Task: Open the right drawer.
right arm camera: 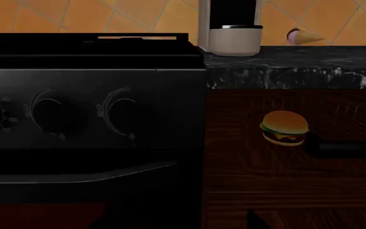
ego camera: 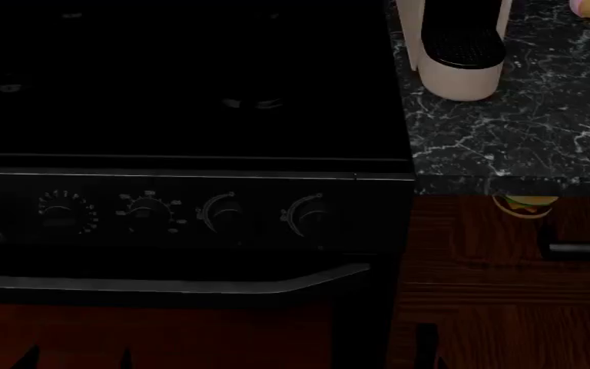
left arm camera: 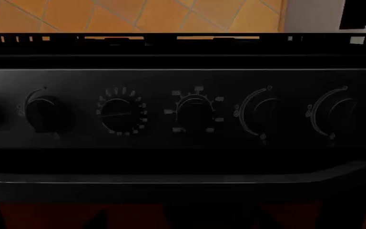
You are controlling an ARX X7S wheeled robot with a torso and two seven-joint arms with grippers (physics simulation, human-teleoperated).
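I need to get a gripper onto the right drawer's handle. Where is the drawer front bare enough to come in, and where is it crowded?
On the right drawer, the wood below the bar handle looks bare down to the panel edge. It is crowded at the handle's left end, where a hamburger shows against the drawer front, and the oven's side borders the drawer further left. Neither gripper is in view.

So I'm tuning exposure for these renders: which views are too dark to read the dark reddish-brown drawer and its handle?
Head view: very dark; the dark reddish-brown wood-grain drawer is dim, its short dark bar handle cut by the frame edge. Right wrist view: drawer grain shows, handle murky, orange wall tiles bright. Left wrist view: only the black oven knob panel, low contrast. No blur.
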